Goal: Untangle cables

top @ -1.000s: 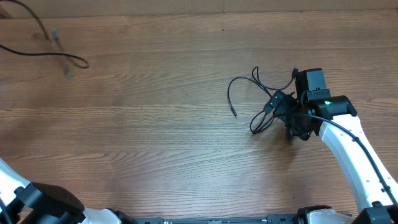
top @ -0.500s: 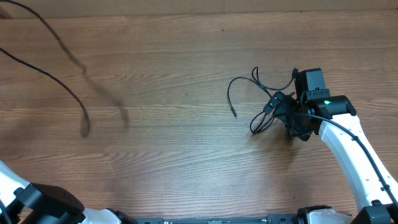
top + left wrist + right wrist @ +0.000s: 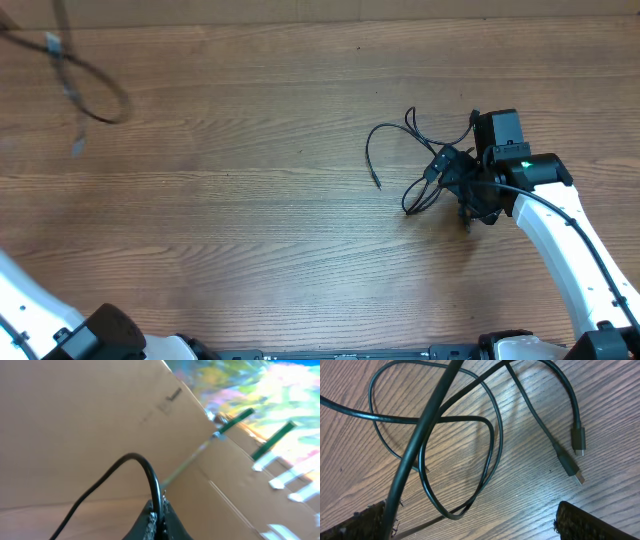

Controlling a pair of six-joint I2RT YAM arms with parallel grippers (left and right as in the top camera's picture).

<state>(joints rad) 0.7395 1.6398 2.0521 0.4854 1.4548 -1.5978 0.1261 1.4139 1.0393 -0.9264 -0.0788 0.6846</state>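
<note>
A loose tangle of thin black cables [image 3: 412, 160] lies on the wooden table right of centre. My right gripper [image 3: 462, 182] sits low over its right side. In the right wrist view its jaws [image 3: 477, 525] are wide apart and hold nothing. Cable loops [image 3: 470, 450] lie between them, and two small plugs [image 3: 576, 455] lie at the upper right. One strand passes by the left finger. Another black cable [image 3: 90, 100] hangs blurred at the far top left. My left gripper [image 3: 159, 510] is shut on this cable [image 3: 135, 460]; the gripper itself is outside the overhead view.
The wooden table [image 3: 250, 220] fills the overhead view. A brown cardboard wall [image 3: 75, 410] fills the left wrist view, with a blurred colourful surface [image 3: 270, 390] beyond it. The right arm's white link [image 3: 560, 250] reaches in from the bottom right.
The cable at the top left has swung about and now hangs higher, near the far edge. The left arm's white link has shifted. The right gripper and the tangle have not moved.
</note>
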